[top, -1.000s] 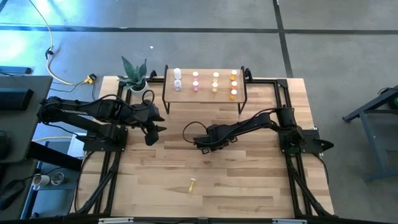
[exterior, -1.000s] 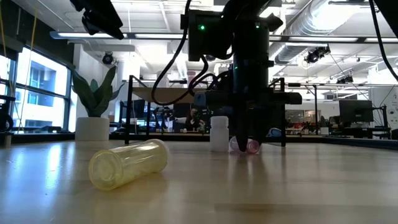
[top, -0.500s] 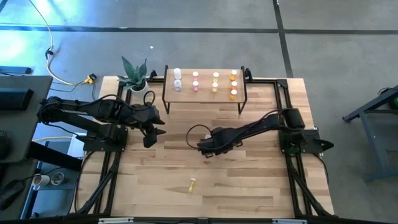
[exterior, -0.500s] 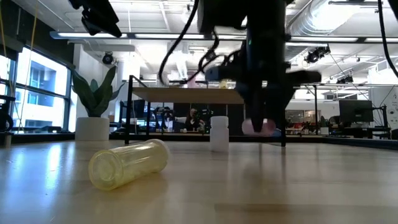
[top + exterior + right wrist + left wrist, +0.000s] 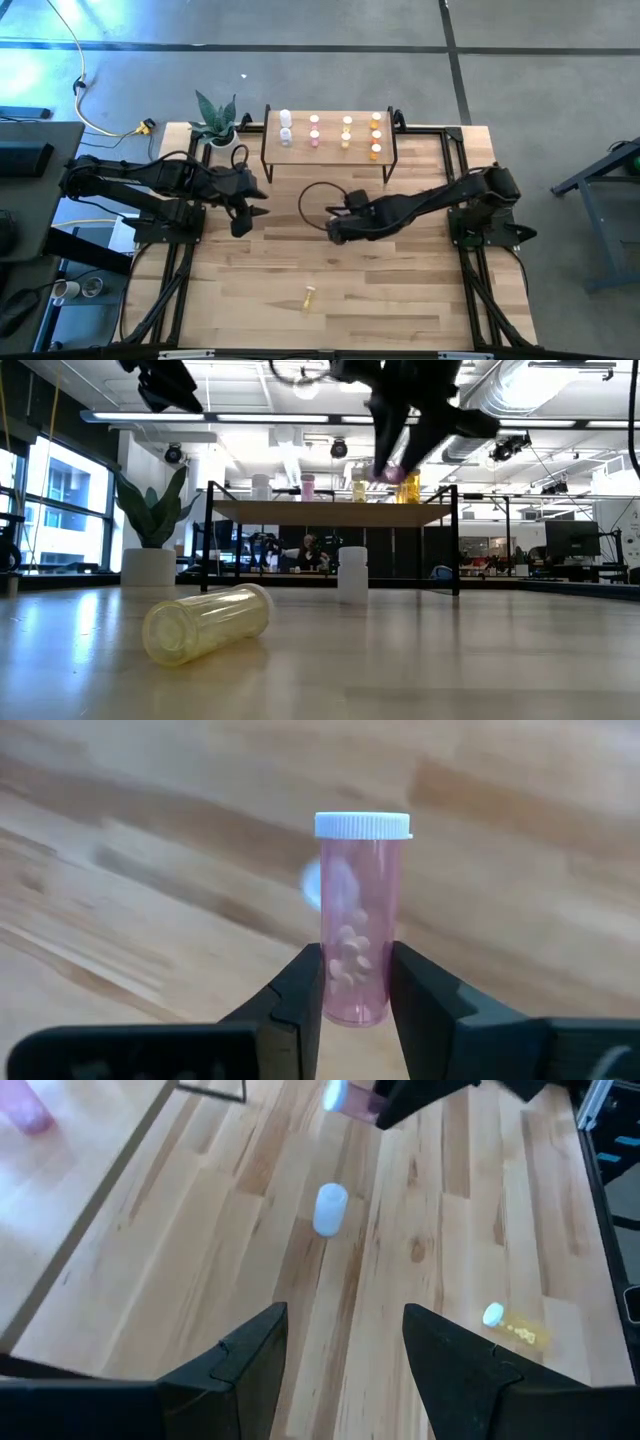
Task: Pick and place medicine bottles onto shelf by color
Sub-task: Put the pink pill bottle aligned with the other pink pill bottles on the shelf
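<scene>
Since a second ago the right gripper (image 5: 347, 995) has risen off the table with the pink bottle (image 5: 358, 917); in the low view it now hangs above the level of the shelf (image 5: 330, 512), where before it stood down on the wood. Its fingers are closed on the bottle's lower half, white cap pointing away from the wrist, pills showing inside. From above, this gripper (image 5: 338, 226) sits near the table's centre, at about six o'clock from the shelf (image 5: 330, 153).

Off at nine o'clock from the centre, the left gripper (image 5: 247, 210) hovers with its fingers (image 5: 245, 1355) well apart and nothing between them.

Nine bottles stand on the shelf in four columns. A white bottle (image 5: 352, 574) stands upright on the table (image 5: 400, 290) just in front of the shelf. At six o'clock a pale yellow bottle (image 5: 310, 296) lies on its side. A potted plant (image 5: 216, 121) stands just beside the shelf at nine o'clock.
</scene>
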Controlling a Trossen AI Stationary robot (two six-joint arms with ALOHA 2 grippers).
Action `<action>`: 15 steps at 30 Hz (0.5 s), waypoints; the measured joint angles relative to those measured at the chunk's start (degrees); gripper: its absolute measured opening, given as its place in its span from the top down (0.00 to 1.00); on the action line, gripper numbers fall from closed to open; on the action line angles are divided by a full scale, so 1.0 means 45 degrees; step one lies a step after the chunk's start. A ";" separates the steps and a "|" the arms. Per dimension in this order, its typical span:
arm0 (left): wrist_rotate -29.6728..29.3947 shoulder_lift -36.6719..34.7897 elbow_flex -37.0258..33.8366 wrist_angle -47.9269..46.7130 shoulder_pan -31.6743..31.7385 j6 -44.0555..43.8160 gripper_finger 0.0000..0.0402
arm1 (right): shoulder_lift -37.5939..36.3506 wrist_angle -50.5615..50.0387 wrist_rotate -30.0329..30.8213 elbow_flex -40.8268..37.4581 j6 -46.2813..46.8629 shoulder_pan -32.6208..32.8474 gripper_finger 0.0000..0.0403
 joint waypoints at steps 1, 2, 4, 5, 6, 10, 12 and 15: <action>-0.0007 0.0000 0.0000 0.0094 0.0000 0.0077 0.53 | -0.0142 0.0253 0.0307 0.0000 -0.0250 0.0000 0.78; -0.0009 0.0000 0.0000 0.0215 0.0000 0.0167 0.53 | -0.0278 0.0474 0.0622 0.0000 -0.0495 0.0000 0.78; -0.0018 0.0000 0.0000 0.0481 0.0018 0.0174 0.53 | -0.0519 0.0966 0.1204 0.0000 -0.1212 -0.0005 0.78; -0.0014 0.0000 0.0000 0.0667 0.0043 0.0174 0.53 | -0.0621 0.1234 0.1456 0.0000 -0.1589 -0.0018 0.78; -0.0013 -0.0002 0.0000 0.0828 0.0092 0.0175 0.53 | -0.0744 0.1576 0.1708 0.0000 -0.2006 -0.0043 0.78; -0.0005 0.0000 0.0000 0.1730 0.0381 0.0174 0.53 | -0.1185 0.3081 0.2225 0.0000 -0.3841 -0.0203 0.78; -0.0005 0.0000 0.0000 0.2294 0.0549 0.0174 0.53 | -0.1395 0.4080 0.2439 0.0000 -0.5088 -0.0305 0.78; -0.0005 -0.0001 0.0000 0.3278 0.0796 0.0164 0.53 | -0.1711 0.5334 0.2417 0.0000 -0.7163 -0.0503 0.78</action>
